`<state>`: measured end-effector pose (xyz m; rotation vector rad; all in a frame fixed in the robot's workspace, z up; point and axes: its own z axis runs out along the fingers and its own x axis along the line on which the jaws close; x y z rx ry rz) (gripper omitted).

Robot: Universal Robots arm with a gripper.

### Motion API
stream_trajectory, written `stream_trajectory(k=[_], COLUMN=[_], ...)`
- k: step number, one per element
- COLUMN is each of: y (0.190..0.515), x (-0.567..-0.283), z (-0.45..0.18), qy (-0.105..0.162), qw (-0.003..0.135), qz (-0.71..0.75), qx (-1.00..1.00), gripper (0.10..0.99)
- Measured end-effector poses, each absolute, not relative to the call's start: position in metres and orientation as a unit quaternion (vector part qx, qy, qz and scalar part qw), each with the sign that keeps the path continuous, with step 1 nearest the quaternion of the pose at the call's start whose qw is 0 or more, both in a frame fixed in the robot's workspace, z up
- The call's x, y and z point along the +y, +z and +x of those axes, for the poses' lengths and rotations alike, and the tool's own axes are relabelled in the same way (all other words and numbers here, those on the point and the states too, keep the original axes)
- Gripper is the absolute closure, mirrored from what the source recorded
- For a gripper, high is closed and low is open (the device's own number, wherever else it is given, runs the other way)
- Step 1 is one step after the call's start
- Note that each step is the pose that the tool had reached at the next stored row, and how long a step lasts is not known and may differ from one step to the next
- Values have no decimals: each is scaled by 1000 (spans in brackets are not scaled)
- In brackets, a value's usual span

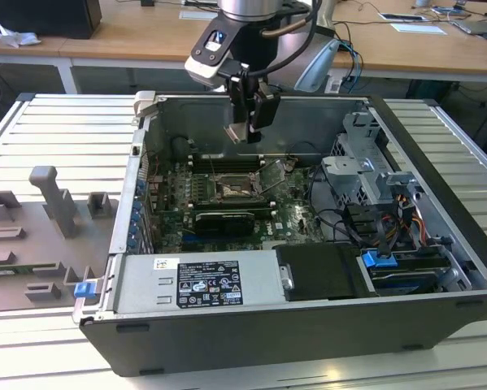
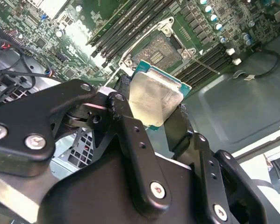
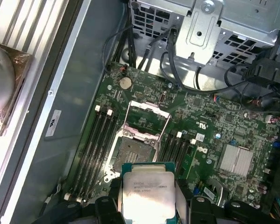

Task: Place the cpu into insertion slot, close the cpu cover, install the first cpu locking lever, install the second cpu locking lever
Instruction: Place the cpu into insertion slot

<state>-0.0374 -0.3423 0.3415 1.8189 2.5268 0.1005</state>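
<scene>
Within the open dark-grey metal computer case point(image 1: 438, 187), the small dark square insertion slot point(image 3: 130, 151) was exposed by its raised shiny metal cpu cover point(image 3: 147, 114), and the flat silver-grey cpu point(image 3: 148, 184) was held clamped by the black gripper point(image 2: 151, 109) above it.

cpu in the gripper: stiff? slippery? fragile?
Probably rigid: the cpu looks flat though pinched only at its edges by the gripper. Its smooth metal face may be slippery and could slide. The thin green board rim suggests it is light but easily damaged.
</scene>
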Motion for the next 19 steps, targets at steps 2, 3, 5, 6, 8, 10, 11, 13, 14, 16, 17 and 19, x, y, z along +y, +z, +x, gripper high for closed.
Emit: stream_trajectory(k=[2, 3, 5, 6, 8, 10, 11, 13, 14, 16, 17, 19], y=[339, 338, 336, 336, 335, 335, 335, 334, 334, 333, 333, 332], x=[-342, -342, -342, -342, -342, -342, -342, -342, -342, -342, -342, -342], z=[-37, -37, -37, -37, -37, -37, -37, -37, -37, -37, -37, -37], qy=[32, 32, 32, 32, 32, 32, 32, 32, 32, 32, 32, 31], qw=[13, 13, 13, 14, 14, 14, 14, 14, 14, 14, 14, 14], qz=[584, 584, 585, 588, 590, 593, 594, 597, 599, 604, 608, 614], qx=[811, 811, 810, 808, 807, 805, 804, 801, 800, 796, 793, 789], gripper=[549, 549, 549, 549, 549, 549, 549, 549, 549, 549, 549, 549])
